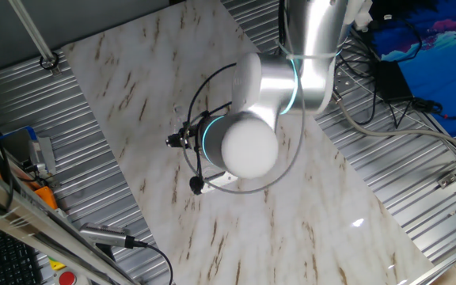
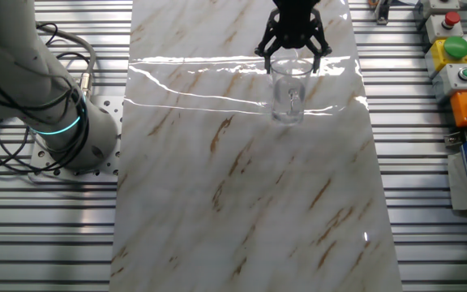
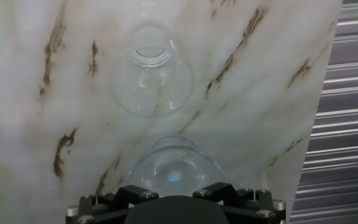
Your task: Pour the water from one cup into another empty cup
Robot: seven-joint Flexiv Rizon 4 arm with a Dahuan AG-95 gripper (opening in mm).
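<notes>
A marble-patterned counter with brown veins sits on ribbed metal decking, with cables and control boxes along its edges. In the other fixed view my arm's base stands at the left of the counter, and far along it, toward the right, my gripper hangs just above the rim of a clear tumbler standing upright; its fingers are spread to either side of the rim, and I judge that it has hold of nothing. From the hand view I look down at a slant: a wide clear glass stands further out on the marble, and a second clear glass sits right below my fingers. Which is the water cup and which the empty one I cannot tell for sure, and I cannot make out the water itself. The one fixed view is blocked by my own arm. The risks, as I judge them: clear glass is hard to place, so a finger could come down on the rim and tip it; smooth glass could slip in a light grip; a fast tilt could spill water onto the counter.
</notes>
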